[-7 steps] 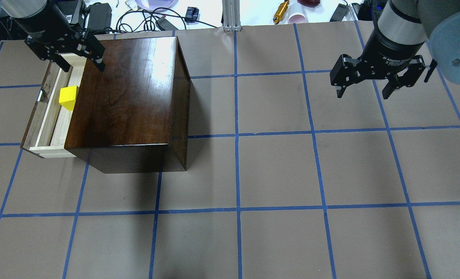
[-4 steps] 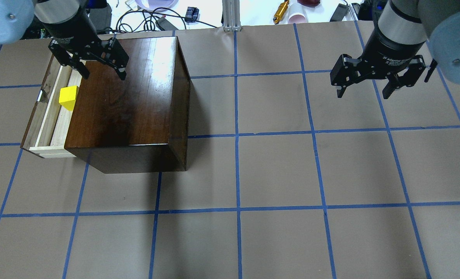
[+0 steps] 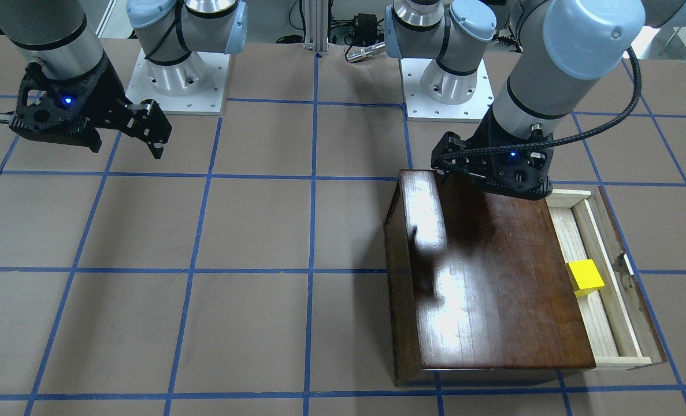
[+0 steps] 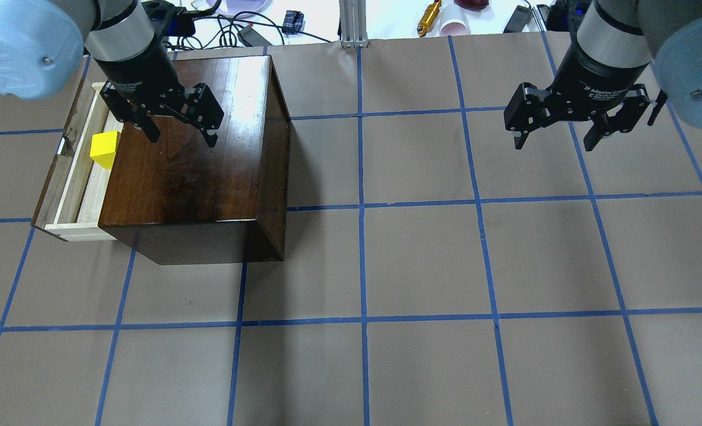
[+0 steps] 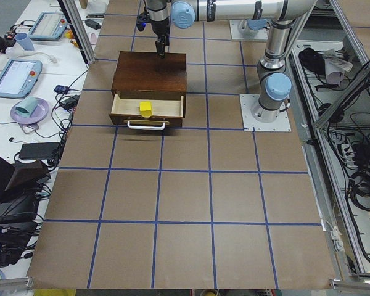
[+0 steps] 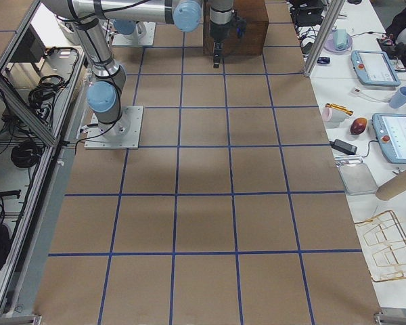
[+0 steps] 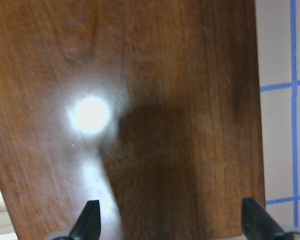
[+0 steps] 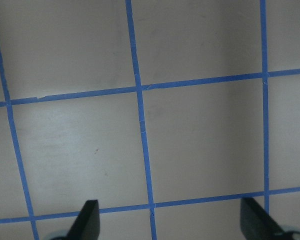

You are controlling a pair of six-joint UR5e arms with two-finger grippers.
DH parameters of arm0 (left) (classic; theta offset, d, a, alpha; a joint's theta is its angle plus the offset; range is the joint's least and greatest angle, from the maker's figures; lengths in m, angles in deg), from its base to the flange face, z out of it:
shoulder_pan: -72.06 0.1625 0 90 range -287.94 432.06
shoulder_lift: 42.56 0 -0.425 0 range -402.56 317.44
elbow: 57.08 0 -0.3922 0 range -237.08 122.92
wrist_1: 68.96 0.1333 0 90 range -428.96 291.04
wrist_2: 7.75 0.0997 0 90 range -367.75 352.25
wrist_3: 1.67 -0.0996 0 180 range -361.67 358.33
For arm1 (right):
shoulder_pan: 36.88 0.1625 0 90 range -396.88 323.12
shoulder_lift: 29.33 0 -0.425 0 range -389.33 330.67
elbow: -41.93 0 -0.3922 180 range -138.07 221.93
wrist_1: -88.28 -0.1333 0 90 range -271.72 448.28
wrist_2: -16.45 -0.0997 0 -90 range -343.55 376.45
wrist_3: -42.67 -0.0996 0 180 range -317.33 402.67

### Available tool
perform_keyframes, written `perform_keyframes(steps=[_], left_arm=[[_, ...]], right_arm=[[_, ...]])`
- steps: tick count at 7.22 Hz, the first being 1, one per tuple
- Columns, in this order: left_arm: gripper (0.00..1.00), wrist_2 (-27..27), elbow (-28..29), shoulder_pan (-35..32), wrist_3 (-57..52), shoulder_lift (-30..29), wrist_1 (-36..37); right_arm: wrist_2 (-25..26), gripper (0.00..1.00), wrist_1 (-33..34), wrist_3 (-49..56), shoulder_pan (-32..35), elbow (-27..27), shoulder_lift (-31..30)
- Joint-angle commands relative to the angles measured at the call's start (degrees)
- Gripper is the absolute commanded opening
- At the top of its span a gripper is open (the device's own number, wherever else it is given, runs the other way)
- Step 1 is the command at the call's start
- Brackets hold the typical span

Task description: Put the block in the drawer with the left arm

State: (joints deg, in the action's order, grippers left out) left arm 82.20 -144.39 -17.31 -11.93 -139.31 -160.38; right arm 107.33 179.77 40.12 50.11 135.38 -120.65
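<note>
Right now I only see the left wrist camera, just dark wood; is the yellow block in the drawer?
Observer: Yes, the yellow block sits in the pulled-out drawer, with no pincer touching it.
Operator: Where is my left pincer?
Observer: The left pincer hangs open above the wooden box top, beside the drawer.
Operator: And the right?
Observer: The right pincer is open over the table, far from the box.

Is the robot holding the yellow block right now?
No, the block lies in the open drawer, and the left gripper hangs open above the wooden box.
</note>
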Motion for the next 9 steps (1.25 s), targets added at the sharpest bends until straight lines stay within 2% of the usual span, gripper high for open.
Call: perform_keyframes(steps=[1,5,6,9], left_arm=[[1.0,0.05,-2.07,-0.28,0.07,1.74,0.02],[1.0,-0.04,-4.18,0.33,0.24,3.15,0.81],[1.0,-0.13,-4.27,0.33,4.33,3.24,0.89],[1.0,-0.13,-5.5,0.33,5.34,3.41,0.98]], right_arm=[[0.0,1.0,0.0,0.0,0.02,-0.02,0.0],[0.0,1.0,0.0,0.0,0.02,-0.02,0.0],[0.0,1.0,0.0,0.0,0.02,-0.02,0.0],[0.0,1.0,0.0,0.0,0.02,0.07,0.0]])
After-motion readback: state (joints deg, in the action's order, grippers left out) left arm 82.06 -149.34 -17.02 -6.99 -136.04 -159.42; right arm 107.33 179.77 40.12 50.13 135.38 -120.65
